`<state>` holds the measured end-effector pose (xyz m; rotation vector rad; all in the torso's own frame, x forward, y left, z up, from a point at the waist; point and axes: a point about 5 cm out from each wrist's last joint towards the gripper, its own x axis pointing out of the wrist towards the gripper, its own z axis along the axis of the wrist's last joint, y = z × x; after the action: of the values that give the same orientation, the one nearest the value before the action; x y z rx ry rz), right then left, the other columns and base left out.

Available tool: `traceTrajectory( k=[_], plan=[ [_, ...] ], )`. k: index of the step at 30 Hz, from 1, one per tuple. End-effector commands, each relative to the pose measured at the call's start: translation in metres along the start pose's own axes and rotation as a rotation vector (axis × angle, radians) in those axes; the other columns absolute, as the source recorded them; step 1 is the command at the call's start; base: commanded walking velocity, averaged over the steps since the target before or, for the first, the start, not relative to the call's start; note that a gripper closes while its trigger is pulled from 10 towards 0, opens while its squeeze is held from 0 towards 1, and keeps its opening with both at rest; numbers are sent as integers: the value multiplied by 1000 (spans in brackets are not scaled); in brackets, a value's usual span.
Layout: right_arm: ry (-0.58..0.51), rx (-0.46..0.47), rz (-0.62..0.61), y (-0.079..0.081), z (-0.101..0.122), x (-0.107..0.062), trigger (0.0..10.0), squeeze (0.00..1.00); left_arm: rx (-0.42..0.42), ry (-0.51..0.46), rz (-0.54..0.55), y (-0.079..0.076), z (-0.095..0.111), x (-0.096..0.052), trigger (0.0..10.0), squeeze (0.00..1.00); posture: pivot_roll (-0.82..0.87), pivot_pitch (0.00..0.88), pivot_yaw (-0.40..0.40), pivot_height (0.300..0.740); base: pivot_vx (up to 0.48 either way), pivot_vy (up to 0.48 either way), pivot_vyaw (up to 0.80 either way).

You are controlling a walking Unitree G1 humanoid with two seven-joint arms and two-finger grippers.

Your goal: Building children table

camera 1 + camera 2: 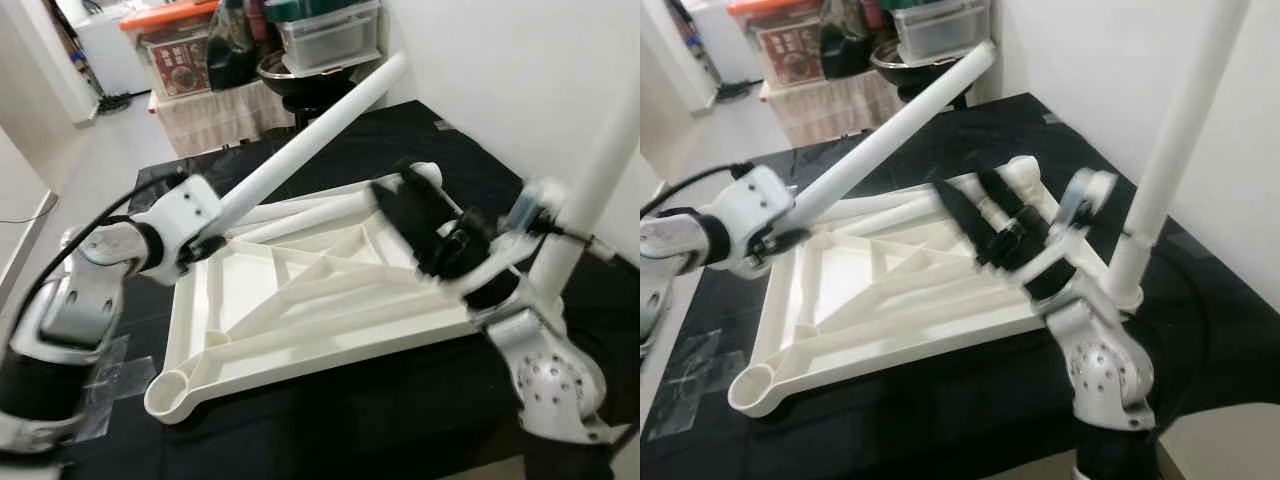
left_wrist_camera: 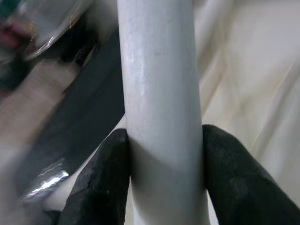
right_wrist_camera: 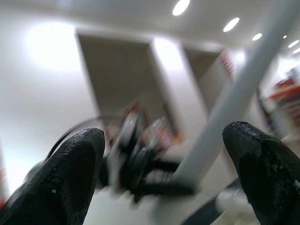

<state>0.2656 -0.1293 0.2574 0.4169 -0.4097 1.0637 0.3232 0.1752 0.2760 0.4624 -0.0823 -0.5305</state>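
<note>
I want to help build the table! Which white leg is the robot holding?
Find the white tabletop lying upside down on the black mat. One leg already stands upright at its right corner. The held leg is the slanted one, clamped in the left gripper above the tabletop.

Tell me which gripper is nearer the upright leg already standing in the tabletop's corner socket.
Right. The right gripper hovers open over the tabletop, a short way from the upright leg. The left gripper, clamped on the slanted leg, is at the opposite side.
</note>
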Motion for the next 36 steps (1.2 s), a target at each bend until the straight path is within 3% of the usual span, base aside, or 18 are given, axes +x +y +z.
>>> traceTrajectory(
  k=[1,3,4,5,7,8,9,10,11,12,13,15,19,26,29,33,36],
  plan=[
    [33,-2,50,8,-4,4,10000,0,-62,-61,11,6,4,-6,0,0,-6,98,109,740,0,0,0],
    [71,5,81,10,-7,3,10000,0,-222,-249,-142,-10,10,-11,0,0,-9,98,106,740,0,0,0],
    [71,5,81,10,-7,3,10000,0,-222,-249,-142,-10,10,-11,0,0,-9,98,106,740,0,0,0],
    [88,5,97,11,-7,3,10000,0,-323,-340,-274,-18,12,-19,0,0,-11,98,101,740,0,0,0],
    [88,5,97,11,-7,3,10000,0,-323,-340,-274,-18,12,-19,0,0,-11,98,101,740,0,0,0],
    [104,0,115,11,-7,3,10000,0,-407,-410,-424,-27,12,-29,0,0,-12,96,98,740,0,0,0],
    [104,0,115,11,-7,3,10000,0,-407,-410,-424,-27,12,-29,0,0,-12,96,98,740,0,0,0],
    [129,-18,143,10,-6,3,10000,0,-463,-475,-596,-36,9,-42,0,0,-16,91,89,740,0,0,0],
    [129,-18,143,10,-6,3,10000,0,-463,-475,-596,-36,9,-42,0,0,-16,91,89,740,0,0,0],
    [155,-38,168,8,-4,3,10000,0,-489,-517,-733,-43,8,-54,0,0,-19,90,86,740,0,0,0],
    [155,-38,168,8,-4,3,10000,0,-489,-517,-733,-43,8,-54,0,0,-19,90,86,740,0,0,0],
    [204,-72,210,6,0,2,10000,0,-496,-562,-862,-52,10,-66,0,0,-22,90,79,740,0,0,0],
    [222,-79,226,6,1,1,10000,0,-493,-566,-884,-54,11,-67,0,0,-22,90,79,740,0,0,0],
    [354,-78,383,13,2,0,10000,0,-469,-538,-986,-69,13,-70,0,0,-33,90,69,740,0,0,0],
    [396,-61,423,13,2,-4,10000,0,-446,-525,-972,-68,13,-68,0,0,-29,94,65,740,0,0,0],
    [432,-60,429,10,-1,-10,10000,0,-430,-528,-948,-64,14,-69,0,0,-29,94,65,740,0,0,0],
    [381,-67,366,-2,8,-12,10000,0,-406,-506,-937,-63,13,-70,0,0,-28,100,64,740,0,0,0]
  ],
)
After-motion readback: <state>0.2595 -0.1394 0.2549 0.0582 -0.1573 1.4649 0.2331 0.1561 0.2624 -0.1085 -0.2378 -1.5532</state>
